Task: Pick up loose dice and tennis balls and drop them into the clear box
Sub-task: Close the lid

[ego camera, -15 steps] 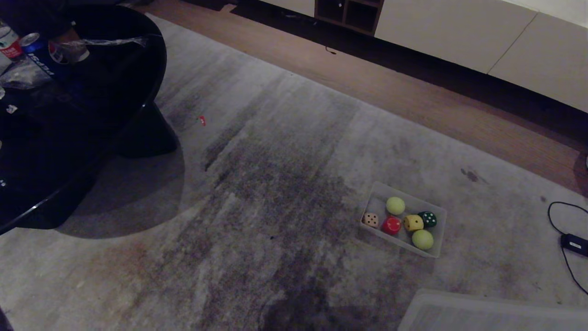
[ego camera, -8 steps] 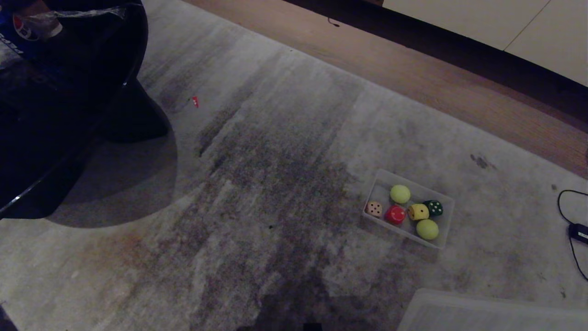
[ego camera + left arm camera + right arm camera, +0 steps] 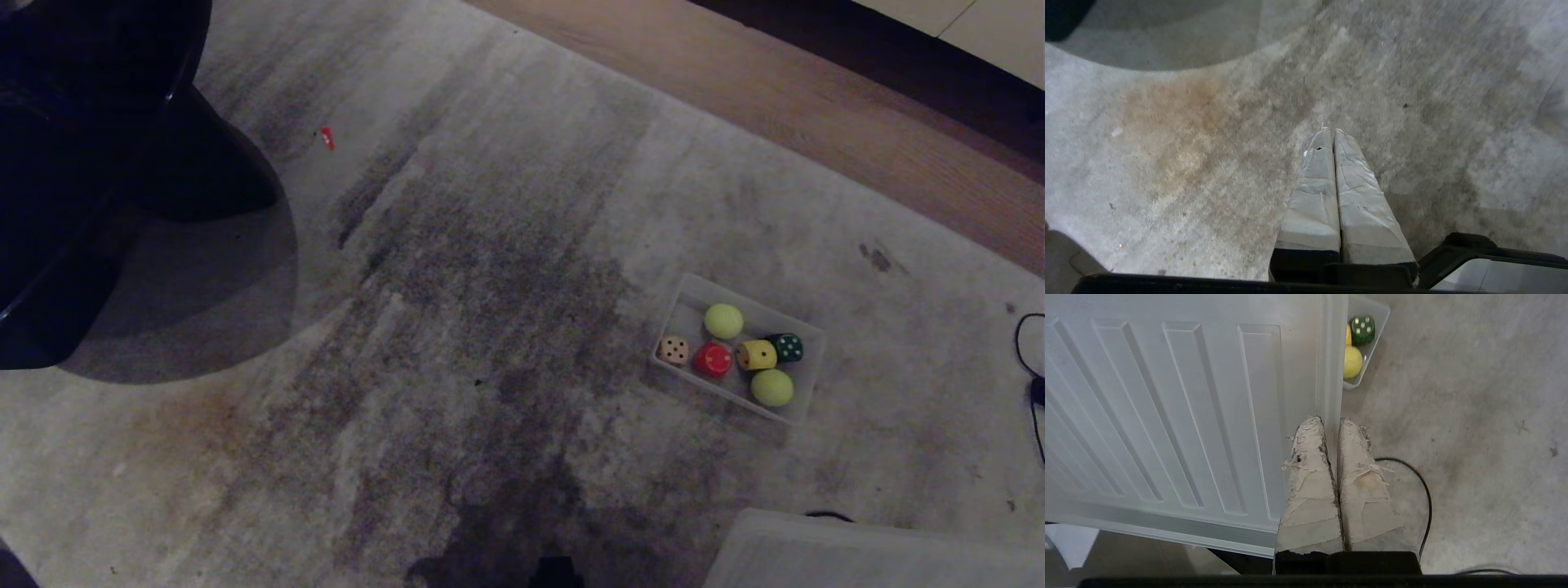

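The clear box [image 3: 804, 408] sits on the grey carpet at the right of the head view. Inside it lie a tan die [image 3: 673, 349], a red die [image 3: 713, 359], a yellow die [image 3: 756, 354], a dark green die [image 3: 789, 347] and two tennis balls [image 3: 723, 320] [image 3: 771, 387]. The right wrist view catches one corner of the box [image 3: 1382, 312] with the green die [image 3: 1363, 330] and a ball [image 3: 1352, 361]. My left gripper [image 3: 1329, 131] hangs shut and empty over bare carpet. My right gripper [image 3: 1331, 420] is shut and empty beside the lid. Neither arm shows in the head view.
A ribbed translucent white lid panel [image 3: 865, 555] [image 3: 1180, 412] lies at the bottom right. A black round table [image 3: 90, 163] stands at the upper left. A black cable [image 3: 1030, 384] [image 3: 1423, 490] runs on the carpet at the right. Wooden floor [image 3: 816, 98] borders the carpet at the far side.
The whole head view has tilted downward, so the scene slid up the picture. The box and its contents have not moved on the carpet. No arm entered the view.
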### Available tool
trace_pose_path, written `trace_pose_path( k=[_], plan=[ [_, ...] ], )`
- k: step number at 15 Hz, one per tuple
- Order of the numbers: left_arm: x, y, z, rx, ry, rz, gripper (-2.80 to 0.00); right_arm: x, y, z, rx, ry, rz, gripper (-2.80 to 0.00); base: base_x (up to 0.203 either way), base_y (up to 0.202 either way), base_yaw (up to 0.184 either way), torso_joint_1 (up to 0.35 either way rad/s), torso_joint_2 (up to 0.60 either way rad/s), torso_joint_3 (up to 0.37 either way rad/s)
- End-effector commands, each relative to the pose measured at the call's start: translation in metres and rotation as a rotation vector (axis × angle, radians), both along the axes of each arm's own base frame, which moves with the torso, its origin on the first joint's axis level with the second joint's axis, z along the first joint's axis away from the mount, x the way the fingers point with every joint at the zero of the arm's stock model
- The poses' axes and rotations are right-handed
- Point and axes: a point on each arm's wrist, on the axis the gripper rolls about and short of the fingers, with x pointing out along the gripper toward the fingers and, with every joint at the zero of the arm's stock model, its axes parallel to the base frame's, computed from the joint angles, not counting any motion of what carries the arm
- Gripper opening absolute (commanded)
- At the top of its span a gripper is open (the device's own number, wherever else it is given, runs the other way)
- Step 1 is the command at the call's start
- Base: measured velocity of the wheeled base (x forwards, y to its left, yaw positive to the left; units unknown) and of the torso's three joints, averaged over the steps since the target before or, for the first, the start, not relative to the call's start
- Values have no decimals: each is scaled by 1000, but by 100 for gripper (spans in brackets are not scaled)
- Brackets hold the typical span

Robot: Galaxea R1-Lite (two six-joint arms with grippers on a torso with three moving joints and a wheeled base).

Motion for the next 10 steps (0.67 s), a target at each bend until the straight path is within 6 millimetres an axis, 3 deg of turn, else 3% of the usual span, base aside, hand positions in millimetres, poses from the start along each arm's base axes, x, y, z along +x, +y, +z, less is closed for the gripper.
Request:
trace_pose_path(
  k=[1,10],
  plan=[
    [0,0,0,-1,2,1,-280,0,0,0,1,2,0,-280,0,0,0,4,-2,-198],
    [0,0,0,-2,2,2,-280,0,0,0,1,2,0,-280,0,0,0,2,3,-198]
  ],
)
